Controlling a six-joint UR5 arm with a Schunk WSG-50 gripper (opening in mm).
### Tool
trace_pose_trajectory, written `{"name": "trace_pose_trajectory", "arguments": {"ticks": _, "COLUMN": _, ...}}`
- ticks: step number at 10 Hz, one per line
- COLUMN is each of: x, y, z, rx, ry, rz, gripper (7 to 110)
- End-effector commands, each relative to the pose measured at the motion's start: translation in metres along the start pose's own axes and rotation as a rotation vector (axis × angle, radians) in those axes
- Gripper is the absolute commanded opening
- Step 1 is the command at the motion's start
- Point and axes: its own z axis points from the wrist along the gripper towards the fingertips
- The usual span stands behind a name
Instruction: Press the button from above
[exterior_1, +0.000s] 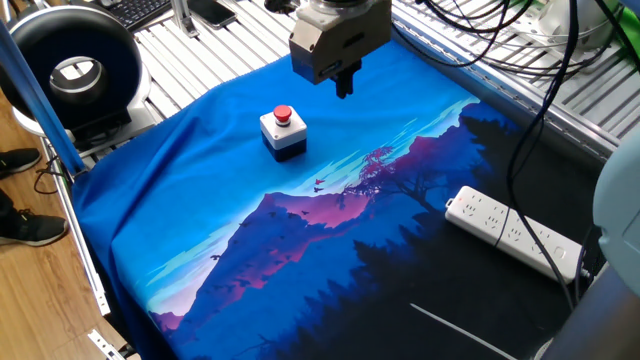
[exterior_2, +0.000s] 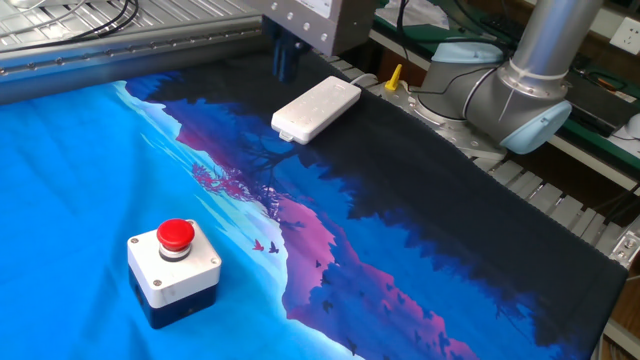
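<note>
The button (exterior_1: 283, 113) is a small red dome on a white box with a black base (exterior_1: 284, 138), standing on the blue landscape cloth. It also shows in the other fixed view (exterior_2: 176, 233), at the lower left. My gripper (exterior_1: 344, 86) hangs above the cloth, behind and to the right of the button and well apart from it. Its dark fingers show as one piece with no gap, shut on nothing. In the other fixed view the gripper (exterior_2: 285, 66) is at the top edge, far behind the button.
A long white power strip (exterior_1: 510, 233) lies on the dark right part of the cloth and shows in the other fixed view (exterior_2: 316, 109) too. A black round device (exterior_1: 70, 75) stands at the far left. Cables lie across the metal rails behind. The grey arm joint (exterior_2: 510, 95) is at the right.
</note>
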Motion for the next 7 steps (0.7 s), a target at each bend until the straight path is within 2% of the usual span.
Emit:
{"name": "trace_pose_trajectory", "arguments": {"ticks": 1, "x": -0.020, "y": -0.003, "z": 0.002, "rx": -0.015, "ry": -0.055, "rz": -0.044, "gripper": 7}}
{"name": "trace_pose_trajectory", "arguments": {"ticks": 2, "x": -0.029, "y": -0.006, "z": 0.005, "rx": -0.014, "ry": -0.075, "rz": -0.070, "gripper": 7}}
{"name": "trace_pose_trajectory", "arguments": {"ticks": 4, "x": -0.033, "y": -0.006, "z": 0.007, "rx": -0.020, "ry": -0.087, "rz": -0.094, "gripper": 7}}
{"name": "trace_pose_trajectory", "arguments": {"ticks": 5, "x": -0.029, "y": -0.005, "z": 0.005, "rx": -0.022, "ry": -0.074, "rz": -0.066, "gripper": 7}}
{"name": "trace_pose_trajectory", "arguments": {"ticks": 7, "x": -0.010, "y": 0.000, "z": 0.003, "rx": -0.020, "ry": -0.014, "rz": -0.011, "gripper": 7}}
